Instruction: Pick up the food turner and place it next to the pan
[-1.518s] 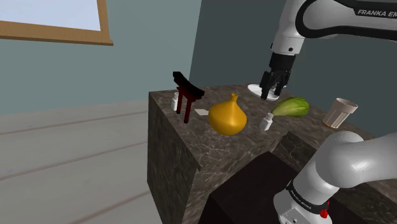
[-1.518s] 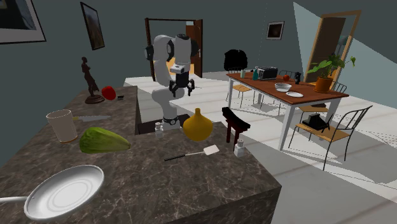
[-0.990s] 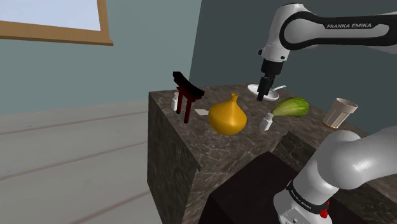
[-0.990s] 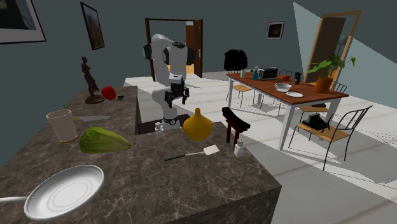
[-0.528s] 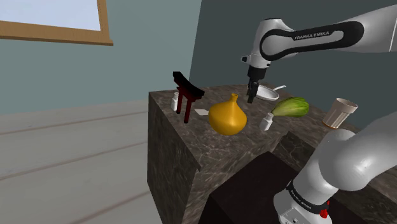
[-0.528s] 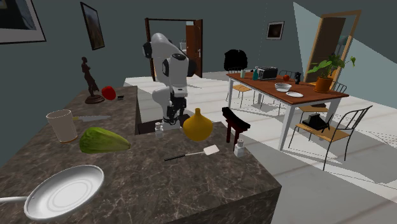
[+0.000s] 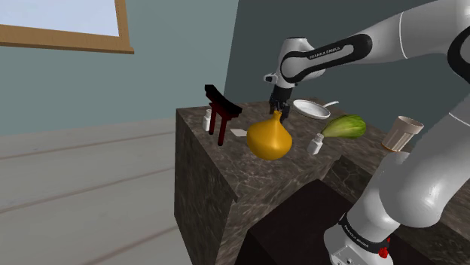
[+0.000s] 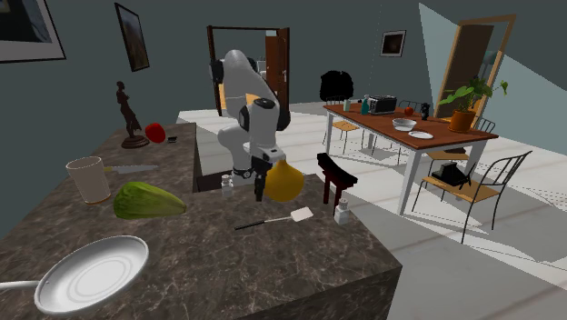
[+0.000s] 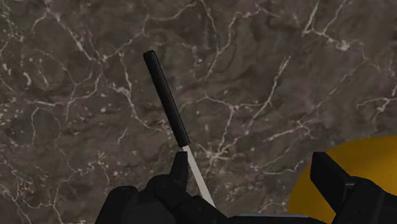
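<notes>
Food turner (image 9: 167, 98) lies just beside yellow vase (image 8: 283, 182); we see gripper (image 9: 251, 167) fingers spread above it; pan (image 8: 91, 277) well apart from vase.

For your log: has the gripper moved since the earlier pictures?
Yes: in the shoulder view the gripper went left, from the pan to the yellow vase.

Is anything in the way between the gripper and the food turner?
No, nothing visible. The open gripper hangs above the food turner, whose black handle lies on the bare marbled counter just ahead of it. The yellow gourd sits off to one side, past one finger, not between them.
</notes>
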`<state>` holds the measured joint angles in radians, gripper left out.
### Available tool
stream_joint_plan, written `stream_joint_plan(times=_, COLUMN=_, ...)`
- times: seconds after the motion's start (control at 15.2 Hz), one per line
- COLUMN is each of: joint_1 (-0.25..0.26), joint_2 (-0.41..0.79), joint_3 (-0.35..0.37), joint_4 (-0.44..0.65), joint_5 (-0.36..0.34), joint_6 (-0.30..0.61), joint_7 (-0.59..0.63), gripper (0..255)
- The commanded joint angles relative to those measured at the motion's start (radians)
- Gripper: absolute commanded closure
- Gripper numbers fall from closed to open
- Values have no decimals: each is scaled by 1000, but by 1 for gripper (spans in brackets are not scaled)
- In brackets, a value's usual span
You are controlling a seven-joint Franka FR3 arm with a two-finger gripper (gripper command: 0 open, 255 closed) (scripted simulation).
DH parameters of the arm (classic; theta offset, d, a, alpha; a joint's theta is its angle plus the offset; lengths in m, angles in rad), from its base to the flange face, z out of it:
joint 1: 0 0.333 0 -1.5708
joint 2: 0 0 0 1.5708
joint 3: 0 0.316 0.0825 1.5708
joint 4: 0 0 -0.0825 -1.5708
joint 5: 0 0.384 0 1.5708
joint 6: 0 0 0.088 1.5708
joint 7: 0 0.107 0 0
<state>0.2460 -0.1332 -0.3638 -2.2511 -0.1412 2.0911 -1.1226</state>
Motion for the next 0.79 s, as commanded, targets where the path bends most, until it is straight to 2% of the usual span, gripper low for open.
stream_joint_plan(times=0.0, joint_1=20, joint_2=78, joint_3=-4, joint_4=51, joint_5=32, joint_6=35, joint_7=-123, gripper=0)
stream_joint_plan(times=0.26, joint_1=35, joint_2=208, joint_3=9, joint_4=128, joint_5=92, joint_6=96, joint_7=-335, gripper=0)
stream_joint_plan(times=0.73, joint_1=26, joint_2=260, joint_3=11, joint_4=89, joint_5=112, joint_6=185, joint_7=-349, gripper=0)
